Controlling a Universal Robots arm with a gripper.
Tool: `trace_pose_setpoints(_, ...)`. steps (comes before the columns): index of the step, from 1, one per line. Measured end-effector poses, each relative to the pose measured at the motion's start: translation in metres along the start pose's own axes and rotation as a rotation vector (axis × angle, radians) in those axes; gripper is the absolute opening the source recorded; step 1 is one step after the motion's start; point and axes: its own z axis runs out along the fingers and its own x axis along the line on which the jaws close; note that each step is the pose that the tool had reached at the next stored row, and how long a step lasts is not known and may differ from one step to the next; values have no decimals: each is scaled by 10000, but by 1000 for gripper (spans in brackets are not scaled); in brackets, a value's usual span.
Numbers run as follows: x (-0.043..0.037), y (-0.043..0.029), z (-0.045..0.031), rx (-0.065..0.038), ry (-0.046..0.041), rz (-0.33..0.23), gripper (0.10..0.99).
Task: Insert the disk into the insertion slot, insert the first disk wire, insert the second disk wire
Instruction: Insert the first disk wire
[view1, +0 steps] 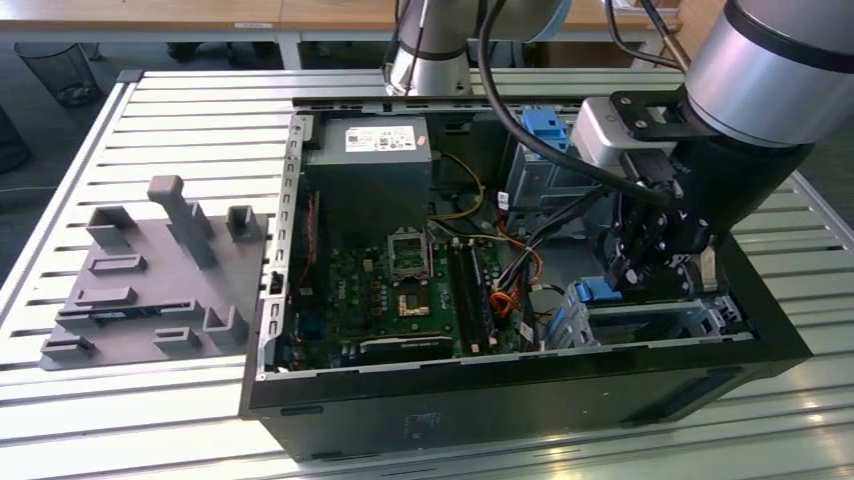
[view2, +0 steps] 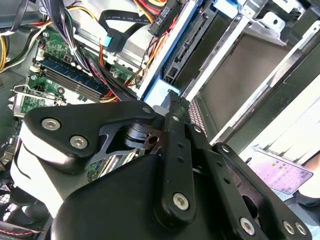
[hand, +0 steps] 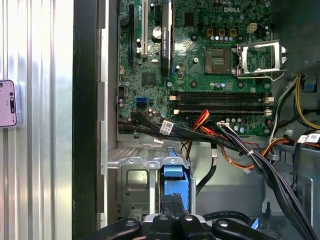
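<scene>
A computer case (view1: 507, 400) is set on the counter (view1: 200, 110), and a fixture plate (view1: 134, 290) is laid beside it at the exterior view's left. Inside the case, the motherboard (view1: 400, 290) is mounted flat, with the power supply (view1: 374, 150) behind it. The insertion slot (view1: 654, 322) is placed to the exterior view's right of the motherboard. The disk (hand: 175, 182) is seated in it, and the tool (hand: 173, 198) is positioned right at the disk.

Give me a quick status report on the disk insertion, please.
Gripper shut, right at disk. Disk in insertion slot. Beside slot, black cable bundle.
</scene>
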Motion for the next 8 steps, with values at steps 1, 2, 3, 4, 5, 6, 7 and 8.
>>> trace_pose_setpoints(1,0,-8,0,0,0,1,106)
trace_pose_setpoints(2,-1,-16,-1,0,1,1,106)
trace_pose_setpoints(3,0,-28,0,0,1,1,106)
trace_pose_setpoints(4,-1,-39,0,0,1,1,106)
trace_pose_setpoints(5,-1,-52,-1,-1,2,1,106)
trace_pose_setpoints(6,-1,-70,-1,-1,2,1,106)
trace_pose_setpoints(7,-2,-89,-1,-1,2,1,106)
trace_pose_setpoints(8,-2,-109,-1,-2,2,2,106)
